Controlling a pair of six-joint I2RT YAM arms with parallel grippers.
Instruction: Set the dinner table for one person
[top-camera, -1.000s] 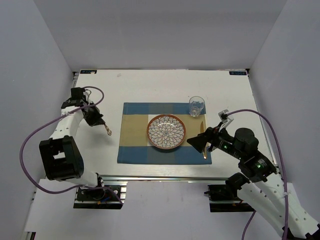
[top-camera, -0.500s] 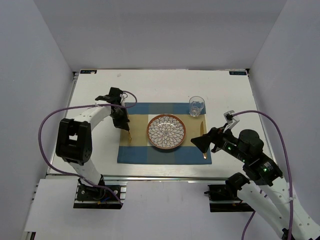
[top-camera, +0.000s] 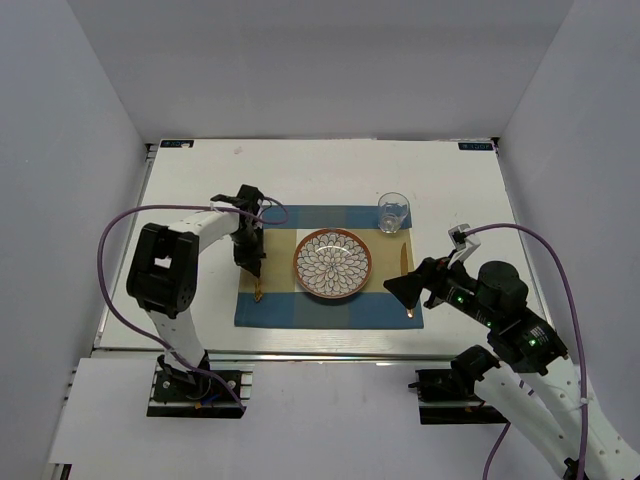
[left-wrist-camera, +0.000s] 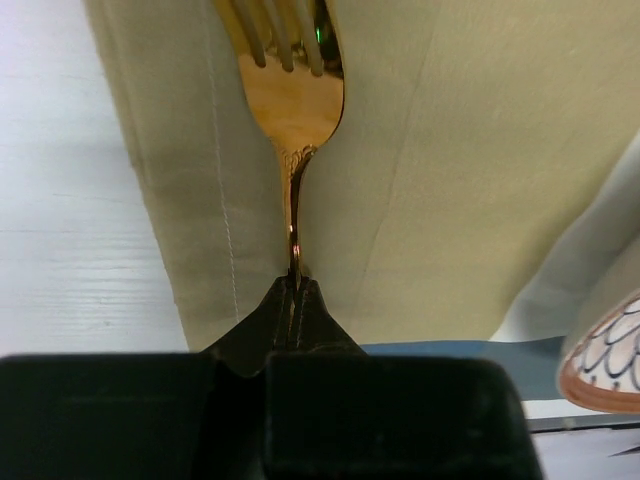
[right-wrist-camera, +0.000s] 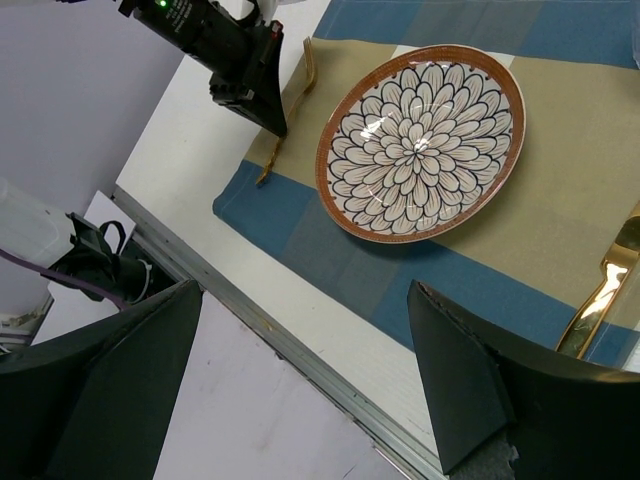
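Nothing legible shows in any of the three views. The only lettered items are two small dark labels stuck at the far corners of the white surface (top-camera: 200, 170): the left label (top-camera: 175, 144) and the right label (top-camera: 476, 146). Each seems to carry a line of pale characters, too small and blurred from the overhead camera to read.

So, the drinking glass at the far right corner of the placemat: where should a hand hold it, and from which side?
Probably grip the glass across its side wall, coming from the right with the open right hand. It stands upright and round, and nothing stands to its right; the plate lies to its near left.
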